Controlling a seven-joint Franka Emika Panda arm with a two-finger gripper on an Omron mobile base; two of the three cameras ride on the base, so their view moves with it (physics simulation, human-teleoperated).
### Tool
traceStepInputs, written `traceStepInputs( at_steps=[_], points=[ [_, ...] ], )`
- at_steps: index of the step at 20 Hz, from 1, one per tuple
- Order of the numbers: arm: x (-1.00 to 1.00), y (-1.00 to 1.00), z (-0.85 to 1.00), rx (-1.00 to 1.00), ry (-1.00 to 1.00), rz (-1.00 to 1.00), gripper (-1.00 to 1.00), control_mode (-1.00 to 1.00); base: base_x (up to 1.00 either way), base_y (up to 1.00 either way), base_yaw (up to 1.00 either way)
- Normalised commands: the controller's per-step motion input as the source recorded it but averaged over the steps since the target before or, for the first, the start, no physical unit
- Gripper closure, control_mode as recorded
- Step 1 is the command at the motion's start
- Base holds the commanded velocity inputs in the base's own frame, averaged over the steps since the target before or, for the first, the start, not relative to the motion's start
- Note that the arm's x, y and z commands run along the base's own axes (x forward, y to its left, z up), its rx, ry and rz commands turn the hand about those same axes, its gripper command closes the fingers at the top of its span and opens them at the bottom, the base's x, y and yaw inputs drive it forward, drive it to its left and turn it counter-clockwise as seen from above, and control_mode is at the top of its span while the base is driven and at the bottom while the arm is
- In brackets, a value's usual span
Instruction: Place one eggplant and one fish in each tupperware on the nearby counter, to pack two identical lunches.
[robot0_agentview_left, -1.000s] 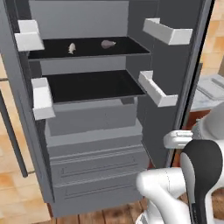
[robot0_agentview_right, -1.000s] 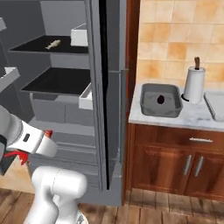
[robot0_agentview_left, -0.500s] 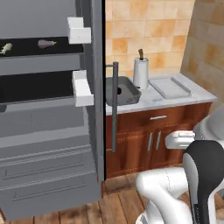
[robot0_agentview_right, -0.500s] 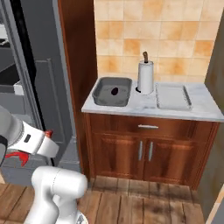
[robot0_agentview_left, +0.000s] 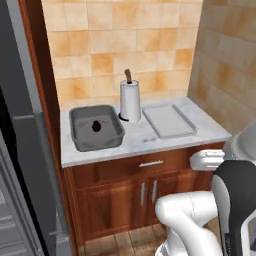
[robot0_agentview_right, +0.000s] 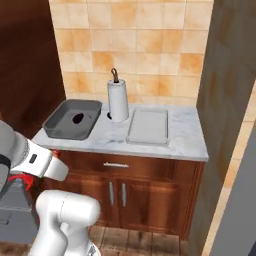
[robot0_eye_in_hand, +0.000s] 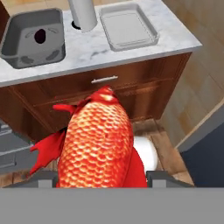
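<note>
In the hand view my gripper (robot0_eye_in_hand: 105, 177) is shut on a bright red-orange fish (robot0_eye_in_hand: 97, 140), which stands large between the finger tips, above the wooden floor in front of the counter. On the marble counter, a deep dark grey tupperware (robot0_agentview_left: 97, 145) (robot0_agentview_right: 67, 136) (robot0_eye_in_hand: 26, 61) holds one dark purple eggplant (robot0_agentview_left: 96, 126) (robot0_agentview_right: 78, 118) (robot0_eye_in_hand: 40, 36). To its right, past the roll, lies a shallow pale tupperware (robot0_agentview_left: 167, 120) (robot0_agentview_right: 147, 125) (robot0_eye_in_hand: 127, 26) with nothing in it.
An upright white paper-towel roll (robot0_agentview_left: 130, 102) (robot0_agentview_right: 118, 101) (robot0_eye_in_hand: 83, 15) stands between the two containers. Wooden cabinet doors and a drawer (robot0_agentview_left: 150, 164) sit below the counter. The grey fridge (robot0_agentview_left: 25, 175) is at the left, a tiled wall behind and to the right.
The base has driven to the right, so the whole view has swung from the open fridge shelves to the counter. The gripper has kept its hold on the red fish.
</note>
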Motion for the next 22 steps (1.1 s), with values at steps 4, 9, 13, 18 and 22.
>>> traceStepInputs(
  at_steps=[4,9,13,18,22],
  points=[
    [0.0,0.0,0.0,0.0,0.0,0.0,1.0,1.0,1.0,-0.04,0.0],
    [0.0,0.0,0.0,0.0,0.0,0.0,1.0,1.0,1.0,0.35,0.0],
    [0.0,0.0,0.0,0.0,0.0,0.0,1.0,1.0,0.93,0.37,0.0],
    [0.37,0.55,-0.36,0.0,0.08,0.0,1.0,-1.0,0.0,0.0,0.0],
    [0.61,0.69,-0.28,0.0,0.12,0.0,1.0,-1.0,0.0,0.0,0.0]
  ],
)
